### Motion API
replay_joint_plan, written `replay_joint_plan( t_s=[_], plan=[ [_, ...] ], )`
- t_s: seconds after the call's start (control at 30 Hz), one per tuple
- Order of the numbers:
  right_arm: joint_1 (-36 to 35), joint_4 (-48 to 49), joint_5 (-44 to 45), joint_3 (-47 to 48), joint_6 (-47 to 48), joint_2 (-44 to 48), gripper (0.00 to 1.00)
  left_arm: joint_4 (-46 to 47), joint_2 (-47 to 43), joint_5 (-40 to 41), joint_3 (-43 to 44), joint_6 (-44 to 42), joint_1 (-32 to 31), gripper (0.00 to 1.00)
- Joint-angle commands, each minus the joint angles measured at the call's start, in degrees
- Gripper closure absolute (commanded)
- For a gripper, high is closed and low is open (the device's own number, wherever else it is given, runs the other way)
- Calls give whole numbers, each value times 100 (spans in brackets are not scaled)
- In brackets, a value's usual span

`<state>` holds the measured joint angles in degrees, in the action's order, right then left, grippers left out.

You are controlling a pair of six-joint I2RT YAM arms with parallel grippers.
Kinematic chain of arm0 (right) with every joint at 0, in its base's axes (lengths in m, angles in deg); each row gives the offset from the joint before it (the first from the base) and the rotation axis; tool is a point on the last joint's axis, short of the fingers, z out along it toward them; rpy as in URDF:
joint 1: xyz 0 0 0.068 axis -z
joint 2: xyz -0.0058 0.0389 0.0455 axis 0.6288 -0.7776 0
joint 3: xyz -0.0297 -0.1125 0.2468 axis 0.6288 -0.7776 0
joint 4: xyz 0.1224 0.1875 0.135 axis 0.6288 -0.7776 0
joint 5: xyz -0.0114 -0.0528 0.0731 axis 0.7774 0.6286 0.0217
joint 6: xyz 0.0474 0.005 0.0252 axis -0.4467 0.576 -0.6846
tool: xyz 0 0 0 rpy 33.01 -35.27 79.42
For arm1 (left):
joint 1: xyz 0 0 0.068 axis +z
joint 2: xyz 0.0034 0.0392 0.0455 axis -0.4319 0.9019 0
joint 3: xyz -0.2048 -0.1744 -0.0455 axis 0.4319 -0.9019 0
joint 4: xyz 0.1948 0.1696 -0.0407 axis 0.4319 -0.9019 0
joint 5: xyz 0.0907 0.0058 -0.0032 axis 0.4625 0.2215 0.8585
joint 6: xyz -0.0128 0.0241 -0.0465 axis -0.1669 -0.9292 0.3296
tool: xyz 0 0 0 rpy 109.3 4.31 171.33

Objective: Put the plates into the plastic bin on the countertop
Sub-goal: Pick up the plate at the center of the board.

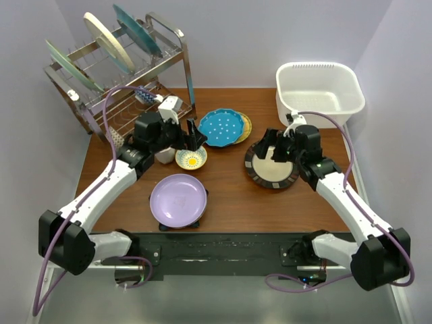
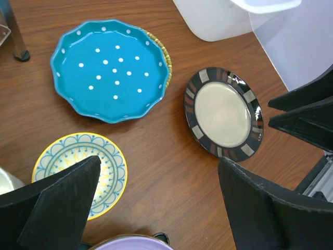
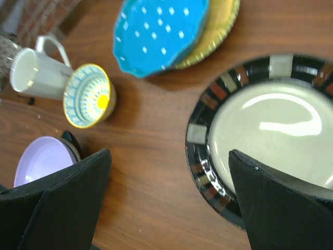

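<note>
Right pincer [image 3: 166,203]: jaws wide apart, nothing held, hanging over the left rim of the brown-rimmed plate [image 3: 270,125]. Left pincer [image 2: 156,208]: jaws also apart and empty, above the small bowl [image 2: 78,172].

The brown-rimmed plate lies flat on the bench [image 1: 229,202], centre-right in the top view. The plastic bin [image 1: 337,101] is just beyond it, upper right, with nothing in it.

Handling, my guess: glazed ceramic, so stiff, slick, chippable, with some weight. It sits flat, so the rim is the only grip. One finger under the raised edge, one on top, squeeze firmly, lift level.

Right arm runs from lower right diagonally up-left, wrist pitched down over the plate. Left arm runs from lower left up-right, wrist high above the mug [image 3: 34,75].

Other plates: the blue dotted plate [image 1: 223,127] overlaps the yellow plate [image 1: 246,128] at centre. The lavender plate [image 1: 178,199] is lower centre. More plates stand in the wire rack [image 1: 128,101], upper left.
</note>
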<state>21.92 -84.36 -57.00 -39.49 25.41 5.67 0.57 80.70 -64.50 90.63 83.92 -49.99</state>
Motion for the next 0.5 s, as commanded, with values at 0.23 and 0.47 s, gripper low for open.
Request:
replay_joint_plan(
  t_s=[0.23, 0.47],
  plan=[
    [51, -1132, 547, 312, 190, -265, 1, 566, 893, -1089, 113, 277, -82, 0],
    [446, -869, -32, 163, 49, -72, 1, 645, 999, -1221, 131, 356, -108, 0]
  ],
)
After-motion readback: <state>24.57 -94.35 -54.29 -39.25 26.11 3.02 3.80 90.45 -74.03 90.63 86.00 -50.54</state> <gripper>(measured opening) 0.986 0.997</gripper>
